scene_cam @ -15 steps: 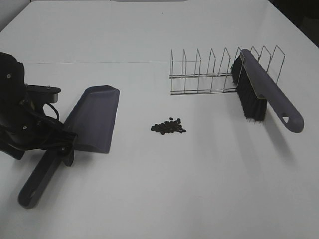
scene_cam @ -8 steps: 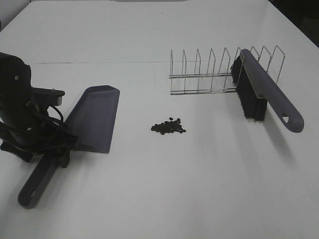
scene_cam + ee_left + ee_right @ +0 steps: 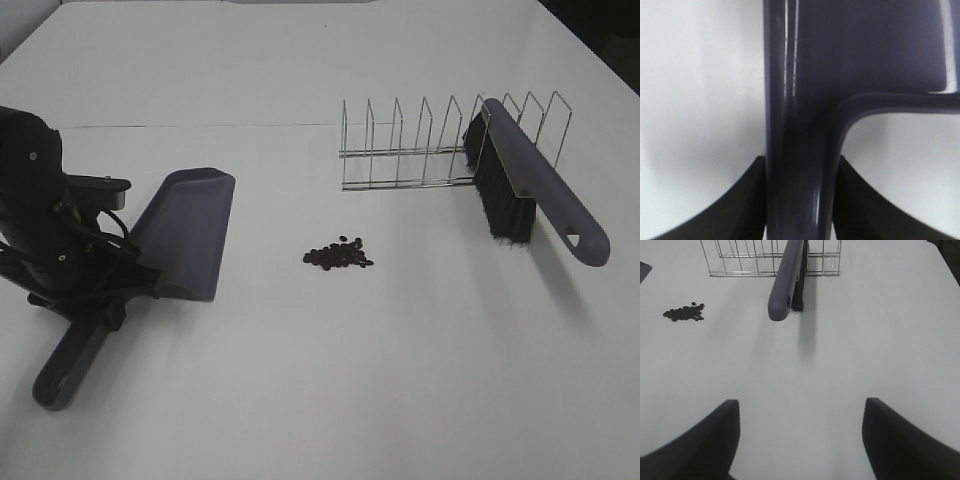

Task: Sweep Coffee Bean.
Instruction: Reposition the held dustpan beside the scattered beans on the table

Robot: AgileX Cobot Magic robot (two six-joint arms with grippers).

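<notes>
- Centre of the tabletop (image 3: 400, 380), high view: you have the coffee bean (image 3: 338, 255) as one small loose heap. Its long axis runs left to right. It lies between the dustpan (image 3: 190, 232) and the brush (image 3: 530, 185), touching neither.
- Dustpan long axis: handle towards the near left, pan mouth towards the far side.
- Brush leans in the wire rack (image 3: 400, 150), handle towards the near right.
- Surface: plain white, matte, with one thin seam line across the far part. Room beyond is dark at the far corners.
- Left end effector (image 3: 112, 300) is clenched on the dustpan handle; a second ago its jaws stood apart around it.
- Since then the dustpan has shifted slightly left; beans and brush are unchanged.
- Right end effector (image 3: 800, 440) is released, nothing between its jaws.
</notes>
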